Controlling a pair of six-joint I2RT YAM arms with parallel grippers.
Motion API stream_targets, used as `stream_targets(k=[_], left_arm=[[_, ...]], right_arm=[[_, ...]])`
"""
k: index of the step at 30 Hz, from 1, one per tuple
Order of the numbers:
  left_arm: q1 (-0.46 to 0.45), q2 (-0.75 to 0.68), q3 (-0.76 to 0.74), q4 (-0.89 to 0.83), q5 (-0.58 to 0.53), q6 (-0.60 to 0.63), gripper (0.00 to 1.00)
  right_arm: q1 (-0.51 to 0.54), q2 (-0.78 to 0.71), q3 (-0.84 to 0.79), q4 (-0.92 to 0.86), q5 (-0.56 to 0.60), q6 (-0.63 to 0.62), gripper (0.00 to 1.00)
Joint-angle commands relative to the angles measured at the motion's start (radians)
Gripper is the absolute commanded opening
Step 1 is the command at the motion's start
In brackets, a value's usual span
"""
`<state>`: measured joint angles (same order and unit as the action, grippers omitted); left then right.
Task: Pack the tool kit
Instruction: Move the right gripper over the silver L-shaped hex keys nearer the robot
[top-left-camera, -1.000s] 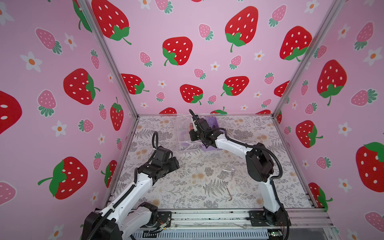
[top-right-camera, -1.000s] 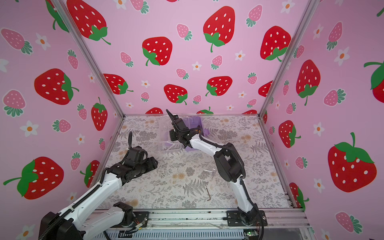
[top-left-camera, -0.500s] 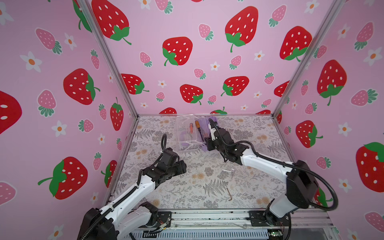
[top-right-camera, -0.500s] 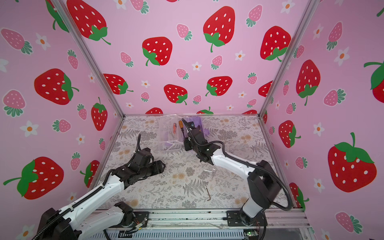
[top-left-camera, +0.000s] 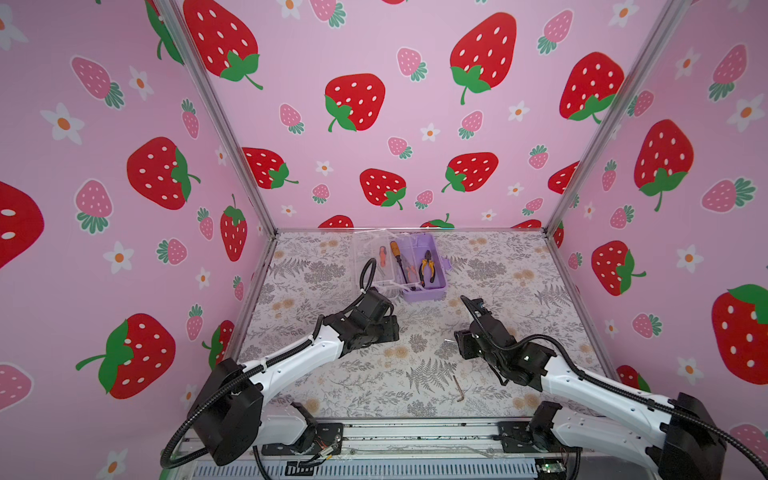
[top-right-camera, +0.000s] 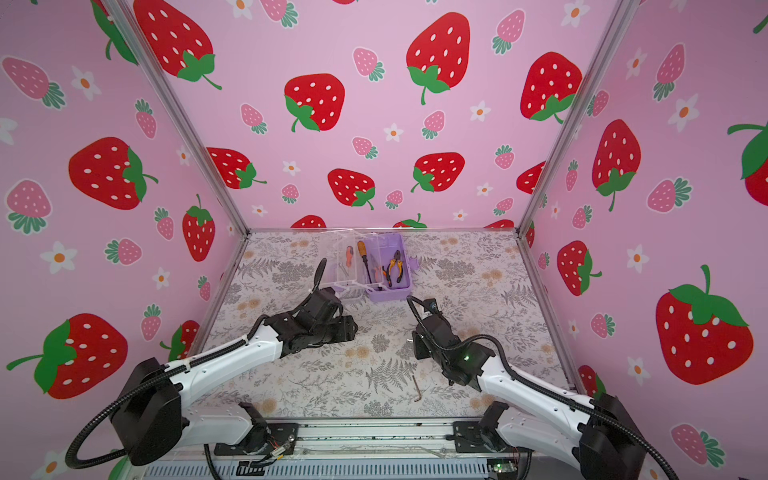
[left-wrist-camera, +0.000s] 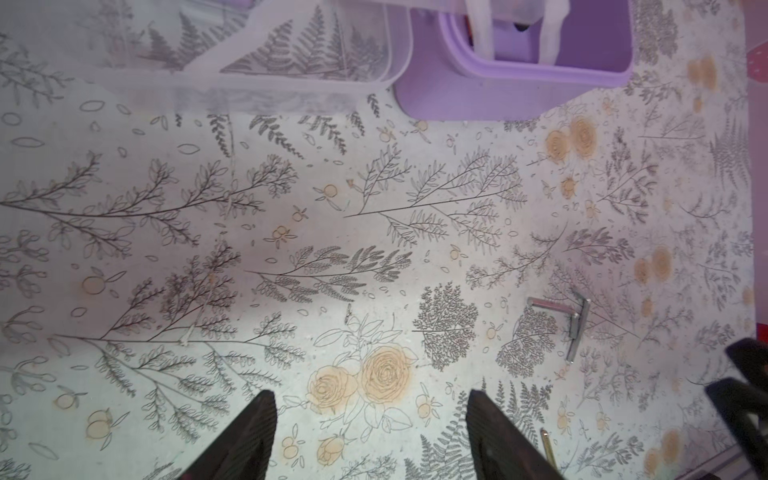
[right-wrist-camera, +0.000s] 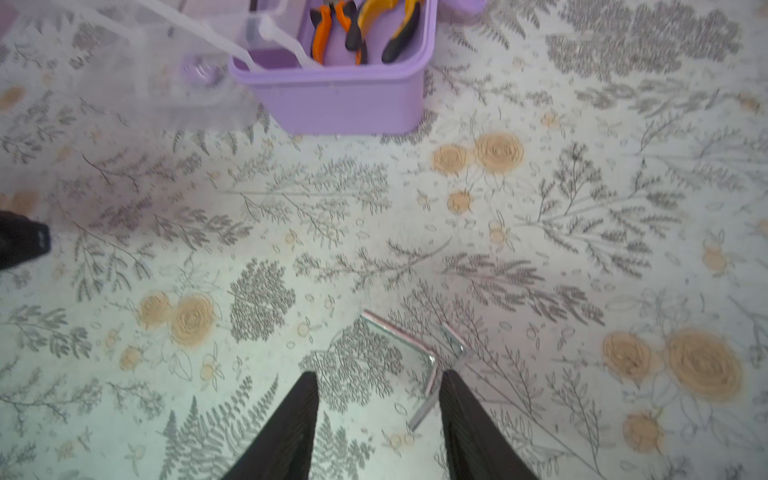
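The tool kit's lilac box (top-left-camera: 424, 293) (top-right-camera: 390, 294) stands open at the back middle of the table in both top views, its clear lid (top-left-camera: 370, 253) folded out to the left. Orange-handled pliers (top-left-camera: 427, 266) (right-wrist-camera: 361, 29) and a screwdriver (top-left-camera: 397, 254) lie inside; a smaller screwdriver (top-left-camera: 382, 255) lies by the lid. Two silver hex keys (right-wrist-camera: 428, 361) (left-wrist-camera: 575, 324) lie crossed on the table. My right gripper (right-wrist-camera: 378, 378) (top-left-camera: 459, 345) hangs open right over them, one finger (right-wrist-camera: 469, 424) beside them. My left gripper (left-wrist-camera: 372, 399) (top-left-camera: 390, 328) is open and empty, in front of the lid.
A third hex key (top-left-camera: 458, 388) (top-right-camera: 417, 388) lies alone nearer the front edge. Strawberry-print walls close the table on three sides. The right gripper's fingers (left-wrist-camera: 744, 395) show at the side of the left wrist view.
My right gripper has pulled back out of the box toward the front, come down over the hex keys and opened wider. My left arm has swung in toward the middle.
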<state>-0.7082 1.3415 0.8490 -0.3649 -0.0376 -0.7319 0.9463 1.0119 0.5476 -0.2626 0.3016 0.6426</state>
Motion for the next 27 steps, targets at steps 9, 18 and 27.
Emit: stream_targets(k=[9, 18, 27], left_arm=[[-0.048, 0.082, 0.093, -0.009, -0.039, -0.027, 0.74], [-0.051, 0.07, 0.076, -0.017, -0.045, -0.031, 0.74], [-0.05, 0.045, 0.054, -0.019, -0.047, -0.029, 0.74]], right_arm=[[0.21, 0.1, -0.117, -0.001, -0.115, 0.237, 0.5], [0.29, 0.268, -0.091, 0.01, -0.111, 0.273, 0.31], [0.292, 0.287, -0.059, 0.079, -0.116, 0.264, 0.07]])
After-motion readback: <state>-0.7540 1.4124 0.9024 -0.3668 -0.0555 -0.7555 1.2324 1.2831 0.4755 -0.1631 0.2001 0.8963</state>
